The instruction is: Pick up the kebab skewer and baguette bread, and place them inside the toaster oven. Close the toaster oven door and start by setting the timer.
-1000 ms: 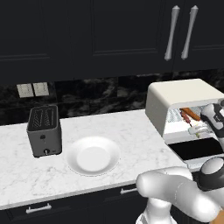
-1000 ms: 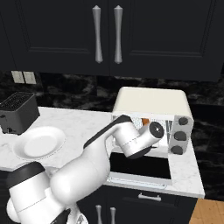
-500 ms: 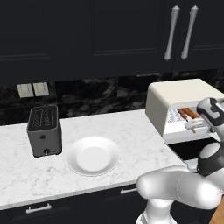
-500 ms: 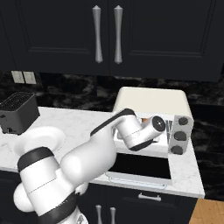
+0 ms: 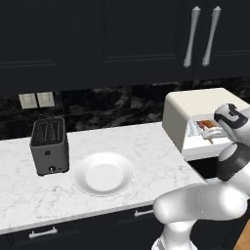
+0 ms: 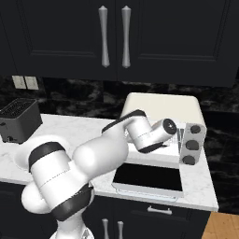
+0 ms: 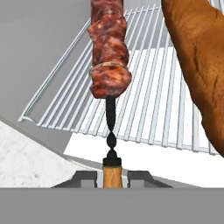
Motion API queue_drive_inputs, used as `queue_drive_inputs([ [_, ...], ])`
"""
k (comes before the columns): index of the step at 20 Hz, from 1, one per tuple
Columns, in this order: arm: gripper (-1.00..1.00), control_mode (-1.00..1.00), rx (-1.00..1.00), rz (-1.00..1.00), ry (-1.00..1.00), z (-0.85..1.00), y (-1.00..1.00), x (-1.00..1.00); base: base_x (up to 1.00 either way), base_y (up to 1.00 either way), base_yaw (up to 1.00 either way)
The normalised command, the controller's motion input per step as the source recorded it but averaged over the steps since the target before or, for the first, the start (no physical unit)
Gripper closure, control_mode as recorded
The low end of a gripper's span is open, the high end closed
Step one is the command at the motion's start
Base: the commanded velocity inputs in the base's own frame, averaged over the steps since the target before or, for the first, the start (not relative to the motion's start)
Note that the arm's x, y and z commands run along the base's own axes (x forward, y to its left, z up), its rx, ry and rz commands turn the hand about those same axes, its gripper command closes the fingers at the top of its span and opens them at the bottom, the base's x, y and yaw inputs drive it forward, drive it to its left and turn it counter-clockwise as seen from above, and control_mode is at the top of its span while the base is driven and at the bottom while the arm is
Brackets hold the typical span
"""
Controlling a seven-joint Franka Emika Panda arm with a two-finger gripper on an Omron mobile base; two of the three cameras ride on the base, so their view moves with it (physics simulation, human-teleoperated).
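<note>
Skewer [image 7: 109, 57] held by its orange end between the two fingertips [image 7: 87, 178], jaws closed narrow on that end; dark twisted stick rising from the grip, reddish-brown meat chunks above it, over the wire rack [image 7: 148, 100] of the oven [image 5: 195, 110]; cannot tell if the meat touches the wires. Baguette [image 7: 199, 65] lying on the rack just beside the skewer, thick and orange-brown, its far end out of the hand view. Gripper [image 7: 112, 178] reaching into the open front of the oven, seen in the left base view as a white hand [image 5: 229, 119] at the opening, with reddish food [image 5: 211, 128] inside. Door [image 6: 148, 179] folded down flat in front of the oven, dark glass facing up. Three dark knobs [image 6: 192, 144] on the right side panel of the oven. Farther left on the marble counter [image 5: 29, 195], a white plate [image 5: 103, 173]; beside it, near the wall, a dark two-slot toaster [image 5: 49, 145]. Above, dark cabinets with silver handles [image 5: 193, 35].
</note>
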Motion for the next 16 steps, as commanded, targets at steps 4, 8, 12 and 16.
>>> queue_drive_inputs([
  [4, 1.00, -1.00, 0.02, 0.00, 0.00, 0.01, 0.00, 0.26, 0.00, 0.00, 0.00],
  [8, 1.00, -1.00, 0.01, 0.00, 0.00, 0.00, 0.00, 0.21, 0.00, 0.00, 0.00],
  [12, 1.00, -1.00, 0.00, 0.00, 0.00, 0.00, 0.00, 0.20, 0.00, 0.00, 0.00],
  [16, 1.00, -1.00, 0.00, 0.00, -0.03, 0.00, 0.00, 0.20, 0.00, 0.00, 0.00],
])
